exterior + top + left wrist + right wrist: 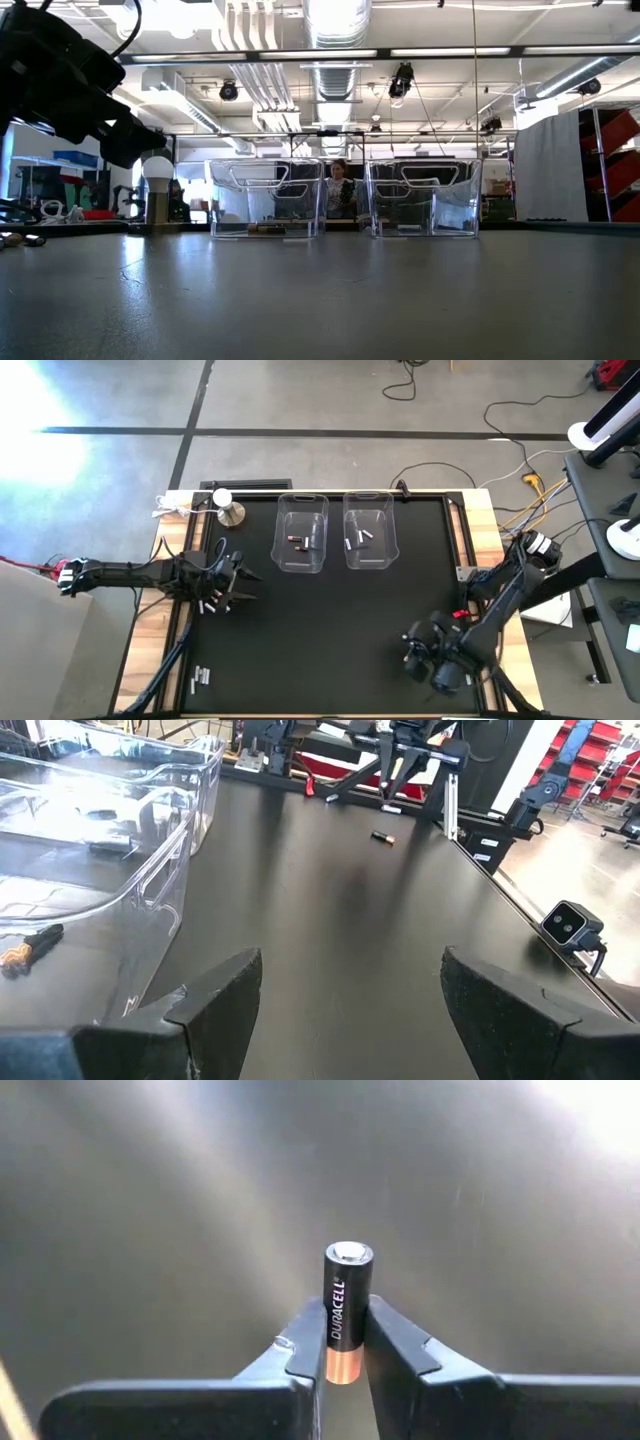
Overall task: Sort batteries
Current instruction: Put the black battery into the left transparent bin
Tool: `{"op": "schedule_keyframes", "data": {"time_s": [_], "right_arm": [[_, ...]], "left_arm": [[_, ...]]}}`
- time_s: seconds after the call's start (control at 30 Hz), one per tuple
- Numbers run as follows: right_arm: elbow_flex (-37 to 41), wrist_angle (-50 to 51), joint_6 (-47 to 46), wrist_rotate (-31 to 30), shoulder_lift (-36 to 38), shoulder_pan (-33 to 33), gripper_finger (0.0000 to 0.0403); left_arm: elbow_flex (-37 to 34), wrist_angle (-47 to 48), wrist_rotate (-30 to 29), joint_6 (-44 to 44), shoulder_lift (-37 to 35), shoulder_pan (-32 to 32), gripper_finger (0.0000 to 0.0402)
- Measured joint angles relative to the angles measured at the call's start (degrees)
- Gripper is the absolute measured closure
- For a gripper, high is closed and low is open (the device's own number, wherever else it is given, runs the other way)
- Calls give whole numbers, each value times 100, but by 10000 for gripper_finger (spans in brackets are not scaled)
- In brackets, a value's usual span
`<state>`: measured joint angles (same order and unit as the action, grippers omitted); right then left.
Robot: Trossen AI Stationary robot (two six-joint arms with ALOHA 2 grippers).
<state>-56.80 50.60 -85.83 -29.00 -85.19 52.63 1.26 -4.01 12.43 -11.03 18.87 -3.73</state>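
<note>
Pinching a dark, copper-ended Duracell battery (345, 1315) between its closed fingers, the right gripper (428, 656) sits at the lower right of the high view. The left gripper (228, 582) hangs at centre left with fingers spread wide and empty, loose batteries (210, 605) beside it. More cells lie in the two clear bins (301, 531) at top centre.

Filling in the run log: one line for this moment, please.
left gripper open, near left clear plastic bin | right gripper shut on black-and-copper cylindrical battery
</note>
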Motion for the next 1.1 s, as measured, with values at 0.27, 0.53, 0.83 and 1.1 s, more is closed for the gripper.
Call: {"op": "schedule_keyframes", "data": {"time_s": [0.27,0.53,0.83,1.1], "right_arm": [[169,-2231,2554,-878,-235,-1068,360],[-225,-4367,5020,106,-732,-2556,365],[-1352,-4376,6829,703,-1178,-3547,365],[-1855,-4389,7360,714,-1331,-3862,362]], "left_arm": [[1,-584,4,-636,7,3,118],[2,-2512,2,251,17,1,118],[0,-3374,-233,574,17,-1,118],[2,-3009,-1597,742,209,6,118]]}}
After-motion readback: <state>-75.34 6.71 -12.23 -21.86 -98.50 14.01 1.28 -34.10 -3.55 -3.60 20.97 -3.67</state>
